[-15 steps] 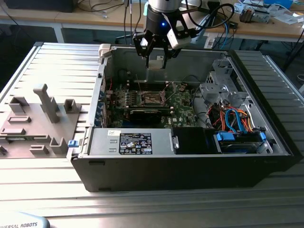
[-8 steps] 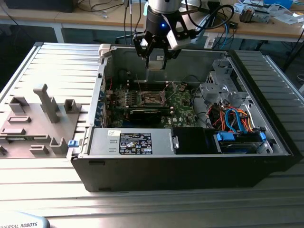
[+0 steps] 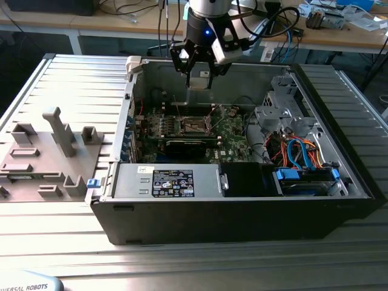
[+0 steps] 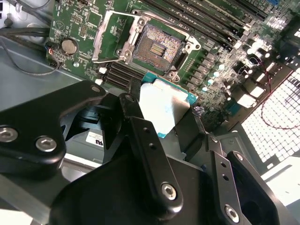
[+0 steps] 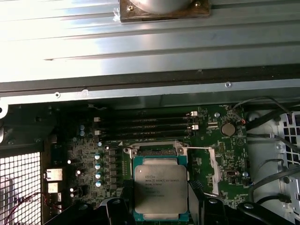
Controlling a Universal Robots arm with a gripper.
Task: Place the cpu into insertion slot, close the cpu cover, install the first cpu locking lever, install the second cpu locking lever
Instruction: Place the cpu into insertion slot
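Well off to the exterior view's left of the jaws, a grey fixture tray [image 3: 36, 163] lies on the ribbed tabletop [image 3: 79, 85], apart from the work. Next comes the open computer case [image 3: 242, 212], and the jaws hang above the green motherboard [image 3: 230, 136] inside it. They are closed part-way, just to the width of the cpu [image 4: 164, 105], which is pinched by its edges between the black fingers [image 4: 143, 140], silver top facing the first wrist view. Below the jaws and clear of the chip, the insertion slot [image 4: 157, 49] lies bare with its contacts showing, and the cpu cover [image 4: 110, 35] is flipped open beside it. So the first step, placing the chip, looks to be in hand, with nothing seated yet. In my judgement it calls for squaring the chip's edges to the socket rim and a level, gentle descent. To the exterior view's right of the jaws stands the drive cage [image 3: 282, 112] with coloured cables [image 3: 300, 151].
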